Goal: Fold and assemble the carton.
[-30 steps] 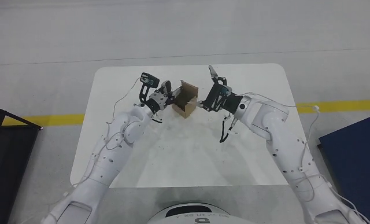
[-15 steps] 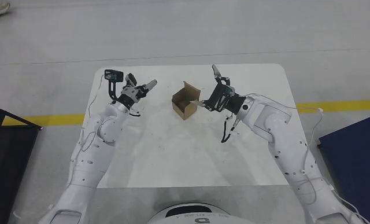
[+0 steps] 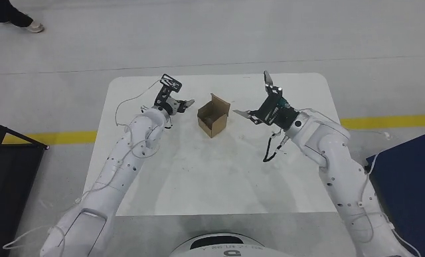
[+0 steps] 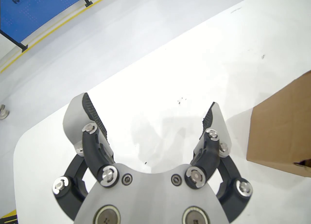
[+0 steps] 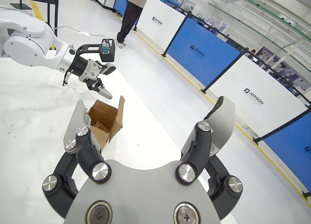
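Observation:
A small brown carton [image 3: 213,115] stands on the white table [image 3: 219,184] toward the back middle, its top open and one flap raised at the far side. In the right wrist view the carton [image 5: 104,115] shows inner flaps folded down. My left gripper [image 3: 180,104] hovers just left of it, open, nothing between its fingers; its own view has the carton [image 4: 281,132] off to one side of the gripper [image 4: 149,101]. My right gripper [image 3: 254,96] is a short way right of the carton, open wide and empty, as its own view [image 5: 151,102] confirms. The left gripper [image 5: 109,81] hangs to the left of the carton.
A black frame [image 3: 13,164] stands off the table's left edge and a blue panel [image 3: 398,171] off the right. A dark cable [image 3: 269,147] dangles under the right forearm. The near half of the table is bare.
The left gripper let go of the carton, swung out to the left, then came back beside it. The right gripper drew back to the right from the carton.

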Robot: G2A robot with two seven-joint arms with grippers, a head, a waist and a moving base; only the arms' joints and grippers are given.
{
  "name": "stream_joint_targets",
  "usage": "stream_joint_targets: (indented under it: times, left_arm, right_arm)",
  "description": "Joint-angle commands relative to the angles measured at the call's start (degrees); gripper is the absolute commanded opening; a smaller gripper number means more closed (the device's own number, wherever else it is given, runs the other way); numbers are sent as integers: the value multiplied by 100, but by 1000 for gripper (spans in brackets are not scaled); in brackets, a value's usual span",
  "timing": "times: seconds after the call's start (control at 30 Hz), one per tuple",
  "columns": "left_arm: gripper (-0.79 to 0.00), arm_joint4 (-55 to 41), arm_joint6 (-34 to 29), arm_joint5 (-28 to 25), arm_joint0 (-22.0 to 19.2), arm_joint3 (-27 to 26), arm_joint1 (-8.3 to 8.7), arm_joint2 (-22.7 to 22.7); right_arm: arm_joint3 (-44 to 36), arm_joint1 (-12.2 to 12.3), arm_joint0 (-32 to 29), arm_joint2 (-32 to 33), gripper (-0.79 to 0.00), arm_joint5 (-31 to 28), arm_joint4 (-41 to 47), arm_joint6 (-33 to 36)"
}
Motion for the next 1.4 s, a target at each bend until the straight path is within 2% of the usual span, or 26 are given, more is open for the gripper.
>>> stream_joint_targets:
  times: [0.0, 0.23, 0.33, 0.47, 0.57, 0.67, 0.77, 0.9, 1.1, 1.27, 1.3, 1.37]
  left_arm:
    - [0, 56, -14, -28, -44, 90, -36, 124]
    - [0, 200, -43, 42, -47, 119, -170, 520]
    - [0, 49, -107, -163, -14, 21, -205, 591]
    - [0, -201, -465, -720, 103, -187, -217, 674]
    - [0, -464, -670, -1016, 298, -483, -199, 644]
    - [0, -564, -690, -1068, 526, -844, -145, 494]
    - [0, -670, -622, -1122, 767, -1231, -55, 182]
    - [0, -695, -505, -1244, 1238, -1903, 128, -476]
    - [0, -1087, -164, -1732, 2144, -3118, 396, -1762]
    - [0, -1531, 274, -2063, 2874, -3946, 544, -2832]
    - [0, -1612, 356, -2129, 3028, -4100, 563, -2990]
    - [0, -1612, 356, -2129, 3028, -4100, 563, -2990]
  right_arm:
    - [-17, 12, -70, 106, 0, 25, 36, -27]
    - [-80, 49, -290, 398, 0, 35, 155, -122]
    - [-115, 60, -349, 466, 0, 16, 171, -152]
    - [-142, 68, -392, 502, 0, 16, 178, -167]
    - [-150, 73, -406, 519, 0, 10, 186, -157]
    - [-158, 76, -411, 524, 0, 6, 191, -158]
    - [-184, 83, -416, 520, 0, -32, 147, -190]
    - [-250, 88, -437, 522, 0, -42, 108, -347]
    - [-250, 88, -437, 522, 0, -42, 108, -347]
    - [-250, 88, -437, 522, 0, -42, 108, -347]
    - [-250, 88, -437, 522, 0, -42, 108, -347]
    - [-250, 88, -437, 522, 0, -42, 108, -347]
